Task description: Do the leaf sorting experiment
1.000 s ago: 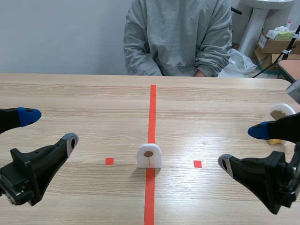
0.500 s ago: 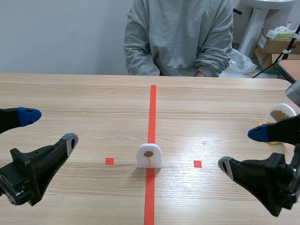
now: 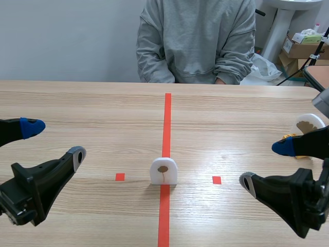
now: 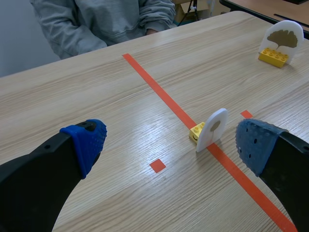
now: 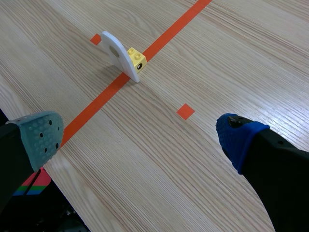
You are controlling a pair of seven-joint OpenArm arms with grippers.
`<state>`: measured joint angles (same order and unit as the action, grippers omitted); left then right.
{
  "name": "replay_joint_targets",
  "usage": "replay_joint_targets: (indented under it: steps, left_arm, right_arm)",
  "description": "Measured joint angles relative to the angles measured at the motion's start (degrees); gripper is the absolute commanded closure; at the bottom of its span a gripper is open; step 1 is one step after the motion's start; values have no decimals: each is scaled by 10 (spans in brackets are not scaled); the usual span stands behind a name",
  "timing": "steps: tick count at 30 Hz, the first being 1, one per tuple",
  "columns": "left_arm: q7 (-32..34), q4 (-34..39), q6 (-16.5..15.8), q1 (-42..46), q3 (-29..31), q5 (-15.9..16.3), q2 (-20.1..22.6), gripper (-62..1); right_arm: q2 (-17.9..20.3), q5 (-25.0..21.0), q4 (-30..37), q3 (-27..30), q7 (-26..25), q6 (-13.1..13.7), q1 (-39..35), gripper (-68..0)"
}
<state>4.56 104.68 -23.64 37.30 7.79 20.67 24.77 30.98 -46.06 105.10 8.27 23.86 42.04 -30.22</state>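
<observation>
At the left side of the table we see the left gripper hovering well above the wood. Its fingers are spread wide, blue pad and grey pad well apart, with nothing between them.

Ahead of this gripper and a little toward its right finger stands the centre leaf card, a white card with an arched top. It stands on the orange-red tape line, clear of both grippers. Its long axis is vertical, with the rounded end up and the flat edge down on the table. The broad face carries a brown leaf with its stem pointing down, and it is turned toward the robot, so the card lies crosswise to the tape. A yellow brick sits against its back, on the side away from the grippers. Across the table beyond it sits a person in a grey sweatshirt.

The right gripper also hangs well above the table and gapes fully, holding nothing. The centre card is well ahead of it, off toward its grey-padded finger.

Just beyond the right gripper's blue fingertip stands a second leaf card. It is upright too, with a fan-shaped brown leaf on its face and a yellow block at its foot.
</observation>
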Motion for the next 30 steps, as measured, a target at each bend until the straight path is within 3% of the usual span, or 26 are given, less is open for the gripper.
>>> replay_joint_targets:
  steps: [7, 12, 17, 23, 30]
  left_arm:
    - [0, 0, 0, 0, 0, 0, 0, -572]
    - [0, 0, 0, 0, 0, 0, 0, -572]
    - [0, 0, 0, 0, 0, 0, 0, -572]
    - [0, 0, 0, 0, 0, 0, 0, -572]
    - [0, 0, 0, 0, 0, 0, 0, -572]
  right_arm:
    - [0, 3, 0, 0, 7, 0, 0, -679]
    - [0, 51, 0, 0, 9, 0, 0, -679]
    - [0, 56, 0, 0, 9, 0, 3, -679]
    - [3, 92, -1, -1, 9, 0, 45, -679]
    - [15, 92, -34, -22, 9, 0, 116, -679]
